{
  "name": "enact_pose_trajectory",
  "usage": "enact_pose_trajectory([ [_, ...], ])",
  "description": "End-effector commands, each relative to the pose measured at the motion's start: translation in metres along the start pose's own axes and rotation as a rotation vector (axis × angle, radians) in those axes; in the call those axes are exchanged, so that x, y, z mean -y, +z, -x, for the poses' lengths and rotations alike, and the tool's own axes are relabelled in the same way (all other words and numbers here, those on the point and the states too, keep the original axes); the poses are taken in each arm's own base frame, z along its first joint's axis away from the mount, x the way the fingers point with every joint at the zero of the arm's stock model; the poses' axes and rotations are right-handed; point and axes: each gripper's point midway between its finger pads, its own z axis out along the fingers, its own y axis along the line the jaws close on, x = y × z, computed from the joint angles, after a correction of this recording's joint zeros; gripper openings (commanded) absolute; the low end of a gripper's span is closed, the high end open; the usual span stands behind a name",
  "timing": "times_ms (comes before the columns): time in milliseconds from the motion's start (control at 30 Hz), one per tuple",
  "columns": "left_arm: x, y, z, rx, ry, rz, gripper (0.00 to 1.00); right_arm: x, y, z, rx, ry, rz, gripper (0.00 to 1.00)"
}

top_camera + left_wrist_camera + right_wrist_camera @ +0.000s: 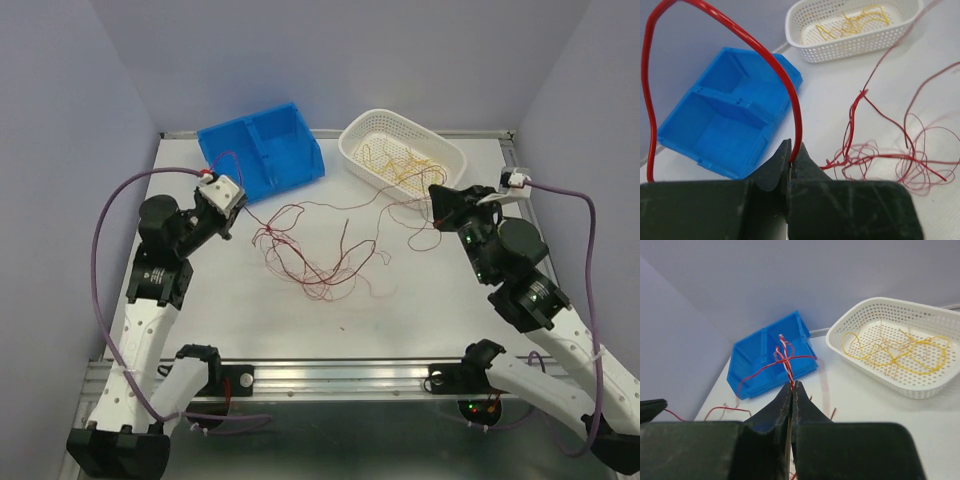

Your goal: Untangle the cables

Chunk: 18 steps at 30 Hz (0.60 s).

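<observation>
A loose tangle of dark red cables (310, 255) lies mid-table, with strands trailing off to both grippers. My left gripper (228, 200) hovers beside the blue bin, and in the left wrist view (791, 152) its jaws are shut on one red cable (785, 82) that arches up in a big loop. My right gripper (437, 196) sits near the white basket; its jaws (792, 386) are shut on a twisted red-and-white strand (786, 360) with red wires branching off. Yellow-orange cables (398, 162) lie inside the basket.
A blue two-compartment bin (262, 150) stands tilted at the back left. A white perforated basket (352, 152) stands at the back right. Grey-violet walls close in the table on three sides. Thick purple cables run along both arms.
</observation>
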Motion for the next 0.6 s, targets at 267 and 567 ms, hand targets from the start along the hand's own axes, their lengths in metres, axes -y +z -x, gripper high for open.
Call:
enact_pose_trajectory([
  [267,-0.036,-0.070,0.201,0.234,0.172,0.107,0.00,0.046,0.000,-0.109,-0.336,-0.138,-0.149,0.00],
  [567,0.005,-0.120,0.266,0.376,0.199,0.003,0.00,0.005,-0.005,-0.145,-0.504,-0.165,0.115,0.64],
])
